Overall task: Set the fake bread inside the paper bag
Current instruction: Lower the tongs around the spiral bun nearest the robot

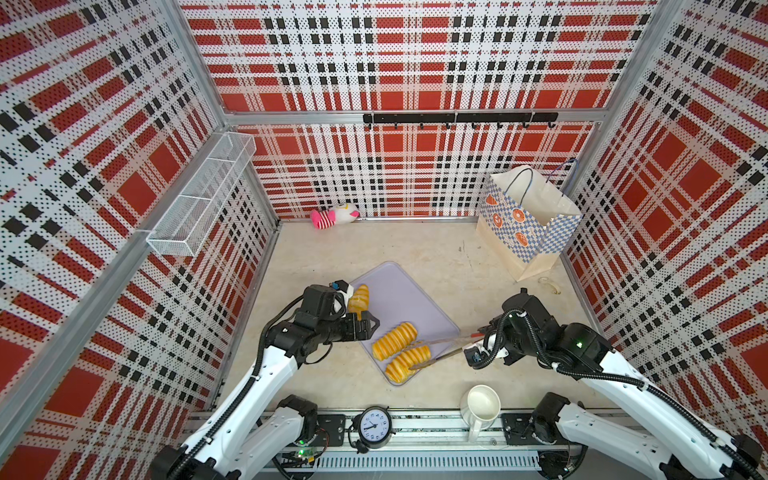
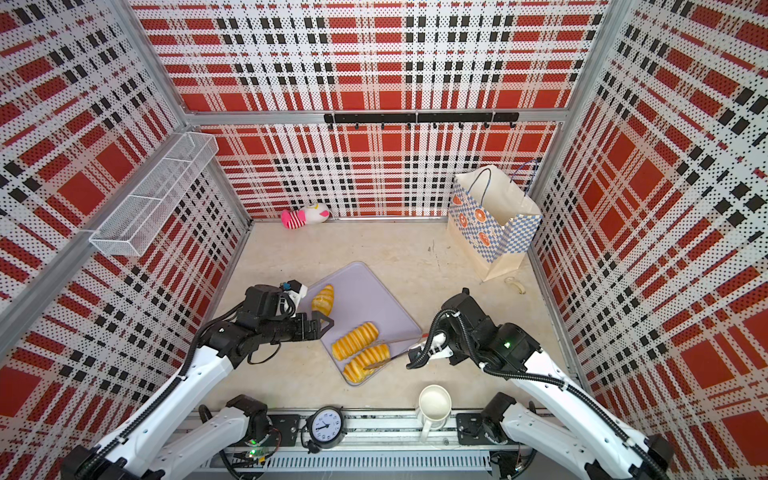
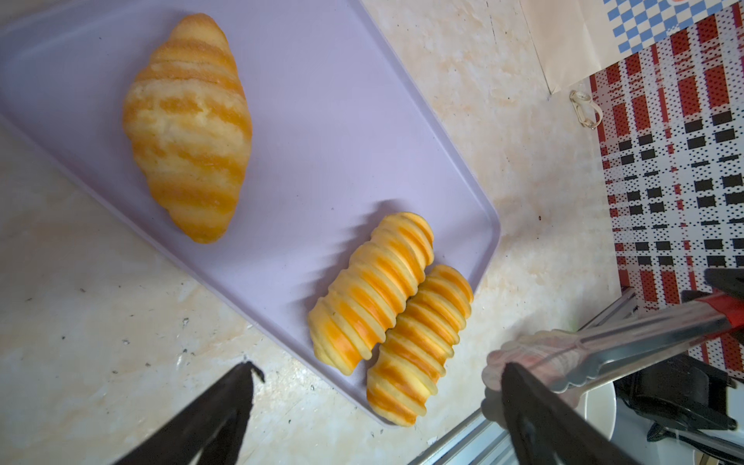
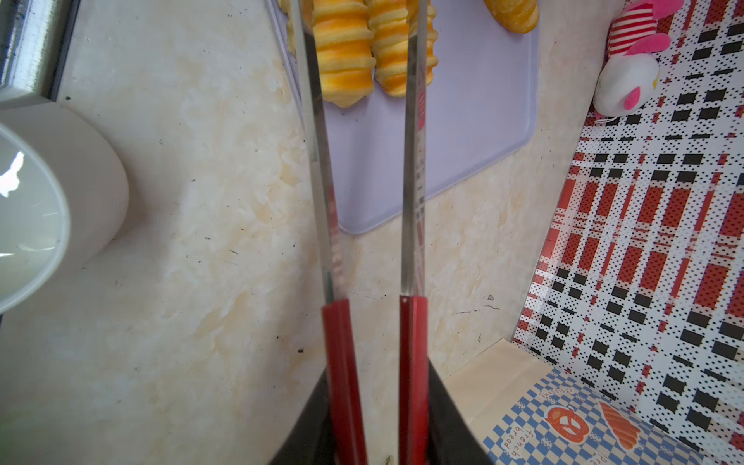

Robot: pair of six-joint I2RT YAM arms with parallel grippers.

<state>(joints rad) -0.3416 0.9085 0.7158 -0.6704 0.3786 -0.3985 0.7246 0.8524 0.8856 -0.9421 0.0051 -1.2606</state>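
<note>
The likeliest slip is at the pick-up: the two ridged loaves lie side by side and touching at the near end of the lilac tray, so the tongs could close on both at once, or nudge the far ridged loaf while squeezing the near ridged loaf. The right wrist view shows the steel arms spread with parts of both loaves between them, which makes that a real risk. The glossy, ribbed skin could also slide out of thin metal tips if the squeeze lands off-centre. After that comes a long carry, since the paper bag stands open in the far right corner of the counter, well apart from the tray, and a light bag may tip or fold if the loaf strikes its rim or cord handles. The right claw is closed around the tongs' red handles, its arm reaching low across towards the tray; whether the tips touch bread I cannot tell. The left claw is spread wide and empty, held slanting down over the tray's left edge just beside the croissant, where it could get in the way of the lift
</note>
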